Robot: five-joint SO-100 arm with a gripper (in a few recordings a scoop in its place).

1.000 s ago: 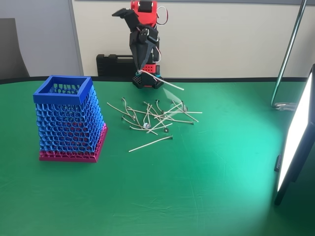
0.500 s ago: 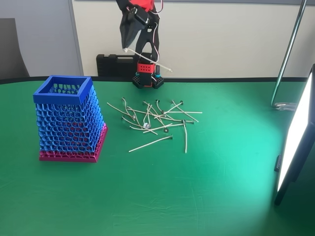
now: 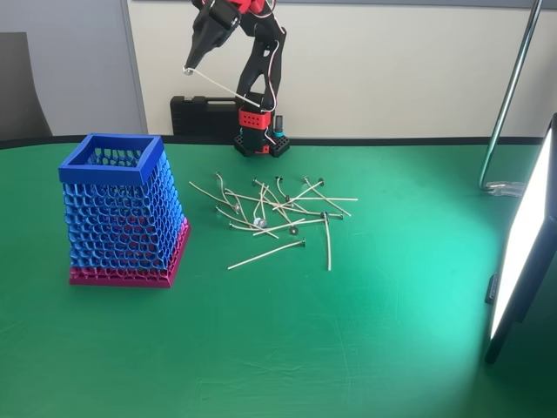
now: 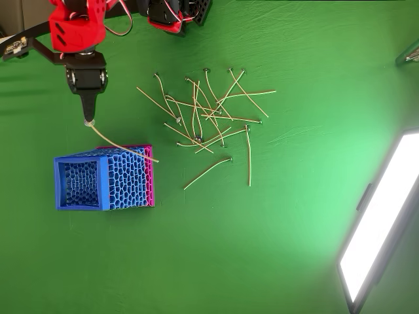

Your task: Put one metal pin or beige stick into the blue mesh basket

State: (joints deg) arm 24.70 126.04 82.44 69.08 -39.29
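My gripper [image 3: 189, 68] is raised high at the back left and is shut on a beige stick [image 3: 228, 91], which slants down to the right from its tip. In the overhead view the gripper [image 4: 88, 120] hangs just beyond the blue mesh basket [image 4: 127, 180], and the held stick [image 4: 121, 144] reaches over the basket's magenta base corner. The basket [image 3: 122, 218] stands upright at the left with its square rim [image 3: 111, 161] open upward. A loose pile of pins and sticks [image 3: 278, 209] lies mid-table, seen from above as a scattered pile [image 4: 209, 121].
The arm's base [image 3: 258, 131] sits at the table's far edge beside a black case [image 3: 202, 113]. A bright light panel [image 3: 522, 244] stands along the right side, with a metal pole [image 3: 509, 96] behind it. Green cloth [image 4: 196, 248] lies bare in front.
The arm has lifted and swung left toward the basket, carrying the stick. One stick that was not on the table a second ago now lies at the pile's right edge.
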